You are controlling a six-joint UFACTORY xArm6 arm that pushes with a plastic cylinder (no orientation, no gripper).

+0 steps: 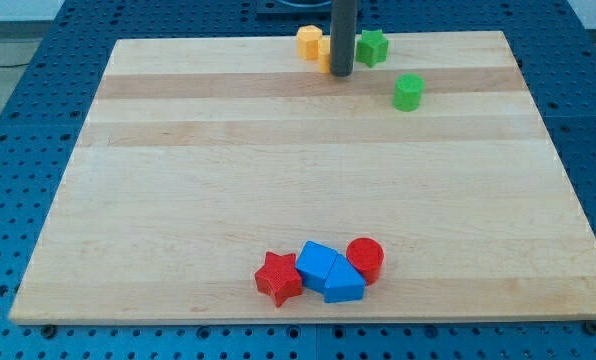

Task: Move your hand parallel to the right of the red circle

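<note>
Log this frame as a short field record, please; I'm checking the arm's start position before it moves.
tip: my tip near the view's top, far from the red circle
target: red circle near the view's bottom, touching the blue cluster
beside target: two blue blocks, then a red star on the view's left
near tip: yellow blocks to its left, partly hidden by the rod; green star to its right
apart: green block, alone on the view's right
surface: wooden board

Wooden board [308,180] on blue pegboard [28,120]
</note>
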